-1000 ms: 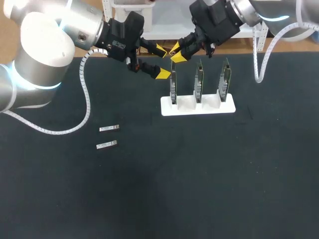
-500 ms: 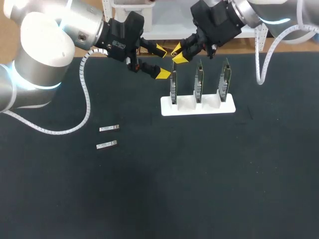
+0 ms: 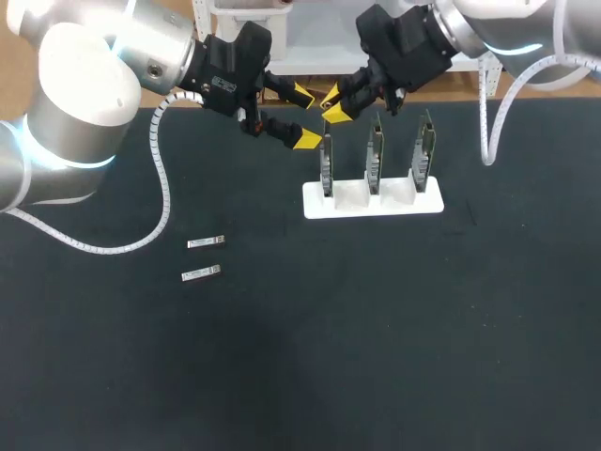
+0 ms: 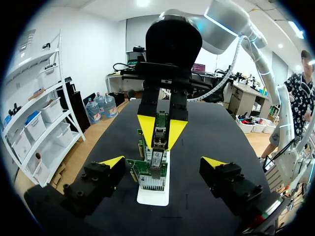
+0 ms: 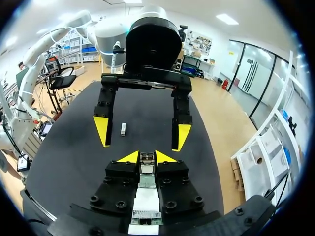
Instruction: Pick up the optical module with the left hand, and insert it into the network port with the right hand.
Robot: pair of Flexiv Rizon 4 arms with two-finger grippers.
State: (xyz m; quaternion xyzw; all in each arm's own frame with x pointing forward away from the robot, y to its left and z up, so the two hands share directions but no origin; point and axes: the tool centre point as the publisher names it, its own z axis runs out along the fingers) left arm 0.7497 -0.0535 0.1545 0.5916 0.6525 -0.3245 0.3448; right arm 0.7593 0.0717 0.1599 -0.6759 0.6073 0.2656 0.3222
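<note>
Module (image 4: 160,132) pinched in our R gripper (image 3: 334,103) just above leftmost board (image 3: 326,167) of white rack (image 3: 376,203); our L gripper (image 3: 303,117) hangs beside it, fingers spread wide, over black table (image 3: 376,329)

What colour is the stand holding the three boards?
White; the stand shows best in the head view.

No legible text, label or number on anything here.

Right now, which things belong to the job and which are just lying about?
Job: optical module, gripped in right tool; open left tool; board beneath the module; white stand.
Lying about: two loose modules; other two boards.
</note>
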